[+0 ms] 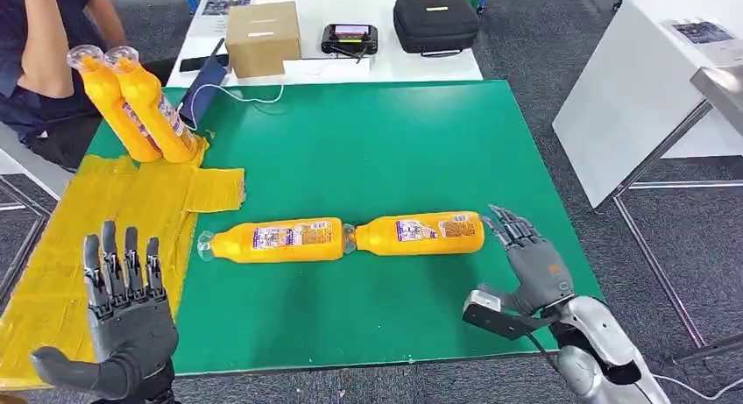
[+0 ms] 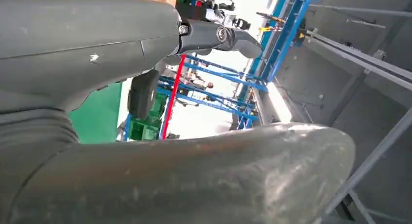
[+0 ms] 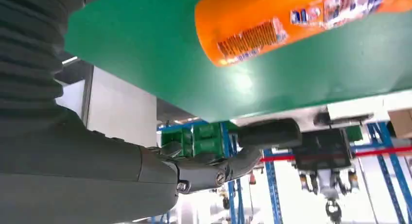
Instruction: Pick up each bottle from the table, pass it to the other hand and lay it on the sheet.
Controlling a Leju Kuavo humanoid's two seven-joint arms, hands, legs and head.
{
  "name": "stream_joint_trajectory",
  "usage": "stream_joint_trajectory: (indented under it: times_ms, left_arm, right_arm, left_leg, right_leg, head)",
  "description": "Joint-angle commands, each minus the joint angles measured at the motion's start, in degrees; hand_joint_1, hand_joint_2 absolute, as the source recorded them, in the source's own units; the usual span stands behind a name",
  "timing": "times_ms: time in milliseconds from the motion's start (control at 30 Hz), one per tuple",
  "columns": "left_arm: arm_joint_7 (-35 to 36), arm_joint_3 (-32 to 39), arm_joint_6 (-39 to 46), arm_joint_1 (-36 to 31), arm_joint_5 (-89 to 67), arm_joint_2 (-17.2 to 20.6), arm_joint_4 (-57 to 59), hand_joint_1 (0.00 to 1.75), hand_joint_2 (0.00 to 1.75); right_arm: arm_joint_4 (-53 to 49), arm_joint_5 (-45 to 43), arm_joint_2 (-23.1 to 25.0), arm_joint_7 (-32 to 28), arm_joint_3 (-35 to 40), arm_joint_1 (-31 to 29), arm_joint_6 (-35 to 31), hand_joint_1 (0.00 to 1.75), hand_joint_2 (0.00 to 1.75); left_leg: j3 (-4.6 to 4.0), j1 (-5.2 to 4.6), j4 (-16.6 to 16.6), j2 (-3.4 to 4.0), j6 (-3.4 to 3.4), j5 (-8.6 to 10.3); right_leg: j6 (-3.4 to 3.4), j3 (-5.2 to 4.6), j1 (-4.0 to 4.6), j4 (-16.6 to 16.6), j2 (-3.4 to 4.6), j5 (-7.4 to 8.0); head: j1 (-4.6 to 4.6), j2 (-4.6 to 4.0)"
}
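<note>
Orange bottles [image 1: 350, 237] lie end to end across the middle of my bench; two more rest on the sheet [image 1: 131, 202] at its left edge. My right hand [image 1: 530, 255] hovers spread beside the right bottle, and my left hand [image 1: 127, 312] is spread and holding nothing.

Clutter on the white table beyond the green mat, plus a person at upper left.

Cardboard box [image 1: 263, 38] upper centre-left, tape strip on its lid; a handheld controller [image 1: 350, 38] with a lit screen just right of it, then a black zip case [image 1: 435, 23] further right. A dark blue pouch [image 1: 203, 88] leans at the mat's far edge, a white cable [image 1: 254, 97] curling beside it. Seated person [image 1: 48, 53] in dark clothing, upper left corner. Second white table [image 1: 640, 88] at right, apart, over grey carpet [image 1: 526, 115].
</note>
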Motion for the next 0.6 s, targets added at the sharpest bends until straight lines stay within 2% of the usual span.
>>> stream_joint_trajectory:
  times_ms: [33,133,167,200,300,367,400,433,600]
  left_arm:
    - [1.18,-2.1,-0.24,-2.61,0.86,0.77,2.55,0.0,0.0]
    - [1.29,-1.94,-0.32,-2.97,1.16,1.03,2.94,0.0,0.0]
    - [1.29,-1.94,-0.32,-2.97,1.16,1.03,2.94,0.0,0.0]
    - [1.29,-1.94,-0.32,-2.97,1.16,1.03,2.94,0.0,0.0]
    - [1.37,-1.93,-0.74,-3.56,1.39,1.25,3.28,0.0,0.0]
    - [1.64,-1.84,-0.82,-4.15,1.84,1.29,3.62,0.0,0.0]
    - [1.69,-1.86,-0.87,-4.34,1.9,1.35,3.72,0.0,0.0]
    - [1.73,-1.84,-0.85,-4.39,1.99,1.32,3.73,0.0,0.0]
    - [1.87,-1.87,-0.54,-4.89,2.35,1.23,3.92,0.0,0.0]
  right_arm:
    - [13.56,-1.1,2.1,1.62,6.55,-13.24,4.44,0.0,1.75]
    - [15.82,-1.71,2.44,2.15,7.91,-15.75,4.94,0.0,1.75]
    - [15.82,-1.71,2.44,2.15,7.91,-15.75,4.94,0.0,1.75]
    - [15.82,-1.71,2.44,2.15,7.91,-15.75,4.94,0.0,1.75]
    - [19.53,-1.93,3.36,2.96,9.84,-19.64,6.55,0.0,1.75]
    - [24.47,-1.98,4.72,3.08,12.31,-23.65,7.09,0.0,1.75]
    - [25.63,-2.1,5.18,3.15,12.9,-24.51,7.44,0.0,1.75]
    - [26.23,-2.18,5.27,3.14,13.36,-24.9,7.57,0.0,1.75]
    - [28.27,-2.54,5.5,3.04,15.09,-26.02,8.31,0.0,1.75]
  left_leg:
    - [0.25,0.1,-0.04,0.17,-0.12,-0.07]
    - [0.16,0.06,-0.04,0.16,-0.04,0.02]
    - [0.27,0.09,-0.05,0.19,-0.1,0.01]
    - [0.2,0.06,-0.06,0.08,-0.07,0.05]
    - [0.34,0.11,-0.06,0.02,-0.12,0.01]
    - [0.31,0.1,-0.03,0.25,-0.1,0.0]
    - [0.19,0.06,-0.05,0.21,-0.05,0.07]
    - [0.27,0.09,-0.04,0.28,-0.09,0.03]
    - [0.22,0.07,-0.07,0.0,-0.07,0.11]
  right_leg:
    - [-0.18,0.14,0.04,-0.06,0.7,0.04]
    - [-0.11,0.08,0.04,-0.06,0.5,0.07]
    - [-0.17,0.15,0.04,-0.07,0.7,0.07]
    - [-0.16,0.13,0.02,-0.06,0.45,0.07]
    - [-0.31,0.24,0.04,-0.07,0.67,0.07]
    - [-0.3,0.16,0.03,-0.04,0.85,0.12]
    - [-0.23,0.09,0.02,-0.03,0.57,0.14]
    - [-0.29,0.14,0.04,-0.03,0.83,0.15]
    - [-0.26,0.14,0.03,-0.04,0.42,0.1]
  head:
    - [0.0,0.0]
    - [0.0,0.0]
    - [0.0,0.0]
    - [0.0,0.0]
    - [0.0,0.0]
    - [0.02,0.0]
    - [0.0,0.0]
    - [0.0,0.0]
    - [0.02,0.0]
